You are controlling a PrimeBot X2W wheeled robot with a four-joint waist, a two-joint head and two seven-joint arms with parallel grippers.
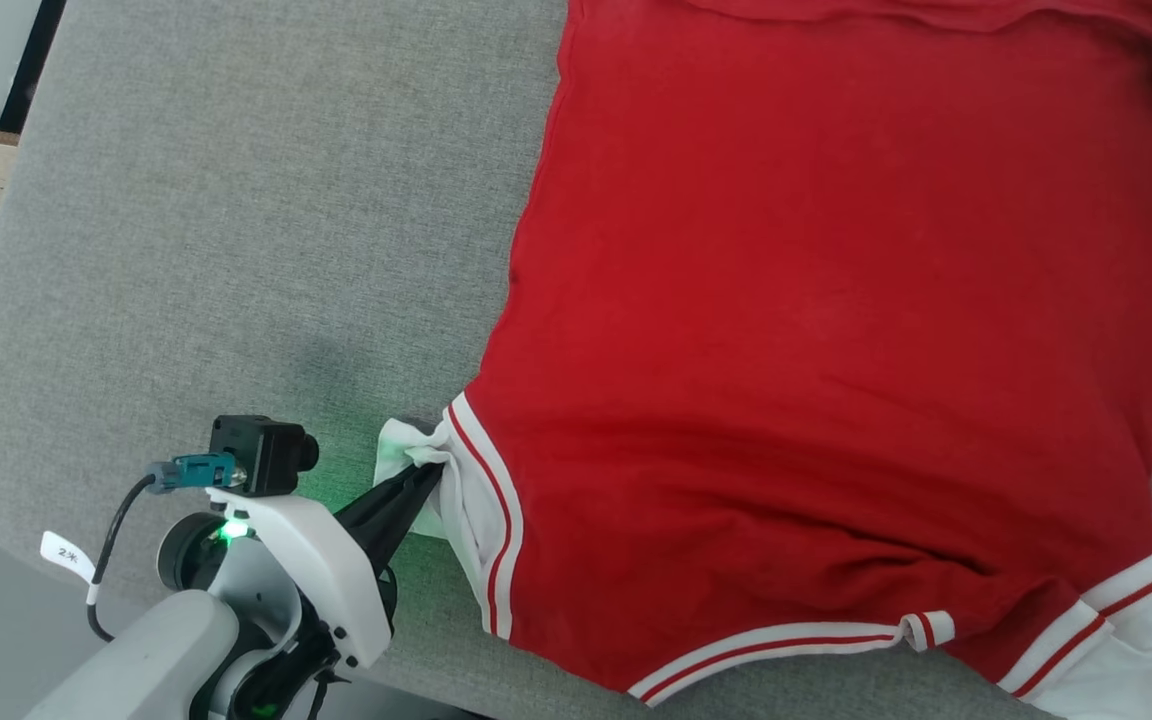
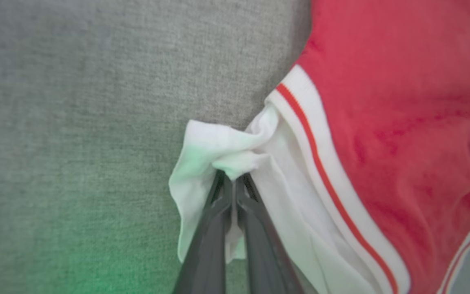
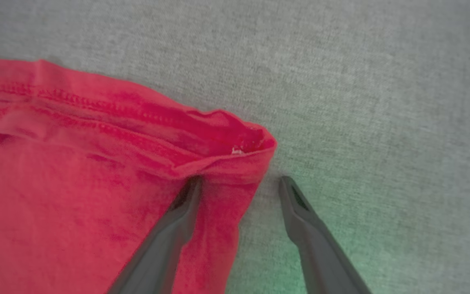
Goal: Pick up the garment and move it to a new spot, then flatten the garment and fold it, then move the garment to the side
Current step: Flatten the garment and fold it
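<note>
The jersey (image 1: 836,300) lies spread, unfolded, on the cushion's (image 1: 236,250) right half. My left gripper (image 2: 233,178) pinches its white cloth near the front edge. My right gripper (image 3: 241,180) gapes wide astride a hem corner. I judge this to be flattening, with folding and moving aside left.

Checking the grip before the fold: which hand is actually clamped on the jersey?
The left hand: its fingers are shut on white fabric of the jersey beside its striped trim. The right hand is open, straddling a red hem corner.
</note>
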